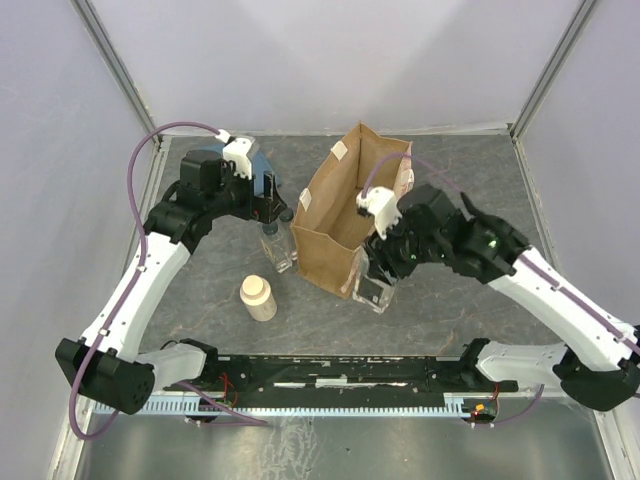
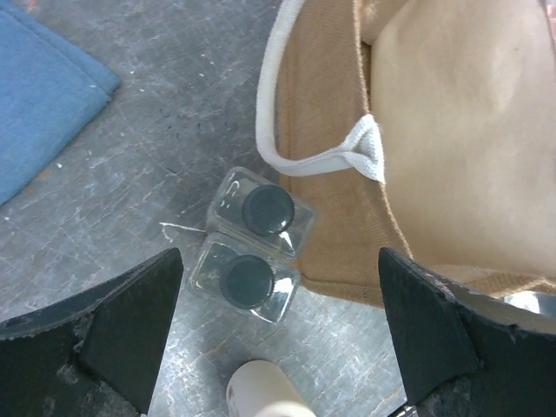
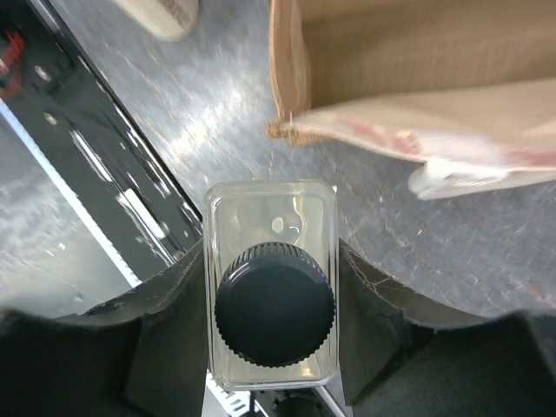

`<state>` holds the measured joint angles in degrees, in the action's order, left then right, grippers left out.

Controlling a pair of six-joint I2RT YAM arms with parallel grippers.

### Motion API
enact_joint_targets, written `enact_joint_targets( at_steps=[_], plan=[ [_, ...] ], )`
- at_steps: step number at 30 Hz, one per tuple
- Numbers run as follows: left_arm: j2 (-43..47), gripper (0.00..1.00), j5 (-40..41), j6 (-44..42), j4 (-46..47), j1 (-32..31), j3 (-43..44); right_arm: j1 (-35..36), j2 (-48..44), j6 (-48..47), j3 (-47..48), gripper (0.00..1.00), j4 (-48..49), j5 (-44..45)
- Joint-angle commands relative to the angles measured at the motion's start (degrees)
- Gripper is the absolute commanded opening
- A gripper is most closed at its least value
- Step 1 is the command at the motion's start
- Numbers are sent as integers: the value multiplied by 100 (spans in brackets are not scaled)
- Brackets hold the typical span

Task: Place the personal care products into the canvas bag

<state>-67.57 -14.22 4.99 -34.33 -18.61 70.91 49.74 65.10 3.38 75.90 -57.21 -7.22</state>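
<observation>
The tan canvas bag (image 1: 340, 215) stands upright at the table's middle, mouth open. Two clear square bottles with dark caps (image 1: 280, 250) stand side by side just left of it; in the left wrist view they are the far bottle (image 2: 258, 211) and the near bottle (image 2: 246, 280). My left gripper (image 1: 272, 208) hovers open above them (image 2: 280, 271), touching neither. The cream round bottle (image 1: 259, 298) stands nearer the arms and shows at the left wrist view's bottom edge (image 2: 265, 391). My right gripper (image 1: 380, 262) is shut on the third clear bottle (image 3: 271, 287) at the bag's near right corner.
A folded blue cloth (image 2: 43, 104) lies behind the left gripper at the back left. The bag's off-white loop handle (image 2: 295, 161) hangs over its left rim. A black rail (image 1: 340, 370) runs along the near table edge. Enclosure walls stand on three sides.
</observation>
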Motion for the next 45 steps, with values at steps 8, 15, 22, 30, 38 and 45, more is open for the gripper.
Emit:
enact_joint_targets(
  at_steps=[8, 15, 22, 30, 38, 45],
  plan=[
    [-268, 100, -928, 324, 387, -196, 607, 39, 1507, 715, 4882, 0, -1805, 511],
    [-576, 100, -566, 435, 581, -647, 564, -231, 2625, 193, 6608, 0, -1660, 703],
    [-884, 91, -119, 346, 602, -874, 525, -1069, 2580, 131, 5325, 0, -35, 358],
    [-1090, 41, 296, 230, 538, -957, 381, -1161, 2397, -124, 3377, 0, 1295, 408],
    [-981, 21, 270, 221, 535, -1001, 321, -870, 1941, 261, 1513, 0, 2591, 353],
    [-868, 20, 271, 230, 535, -1005, 219, -434, 1901, 314, 632, 0, 3241, 687]
  ],
)
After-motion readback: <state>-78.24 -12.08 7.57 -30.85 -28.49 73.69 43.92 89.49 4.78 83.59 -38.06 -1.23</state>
